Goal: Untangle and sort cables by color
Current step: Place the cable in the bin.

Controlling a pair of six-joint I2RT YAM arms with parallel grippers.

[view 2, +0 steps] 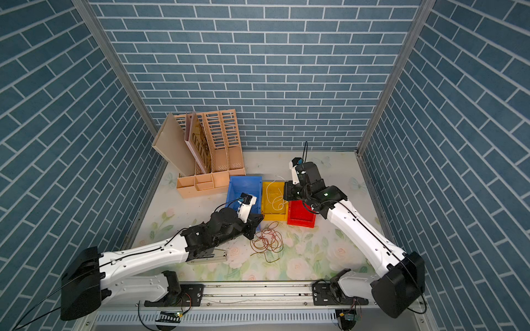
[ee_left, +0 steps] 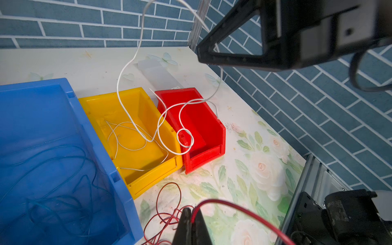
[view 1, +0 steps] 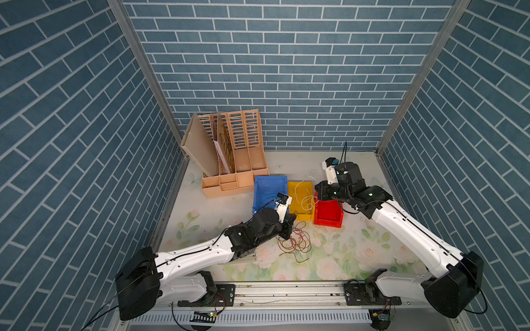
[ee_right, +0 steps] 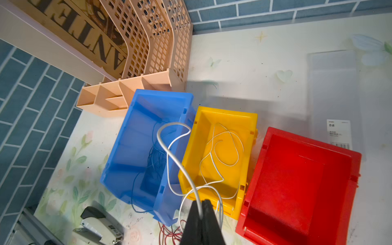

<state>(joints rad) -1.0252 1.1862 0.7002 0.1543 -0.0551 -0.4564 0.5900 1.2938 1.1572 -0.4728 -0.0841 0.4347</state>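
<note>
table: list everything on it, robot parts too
rack: 1, peach, back corner
blue bin: 1, blue, beside rack
yellow bin: 1, yellow, middle
red bin: 1, red, far end
blue cables: several, blue, in blue bin
white cables: few, white, in yellow bin, one lifted
red cables: tangle, red, before bins
stapler: 1, silver, front left
tray: 1, clear, behind red bin
left arm: 1, white, jaws shut on red cable
right arm: 1, white, jaws shut on white cable

Yellow bin hemmed in: blue bin tight on its left, red bin on its right, too tight to pass between. White cable arcs above it. Red-brown cable tangle just in front. Peach organizer stands behind-left. Tabletop front-right of it lies open
</note>
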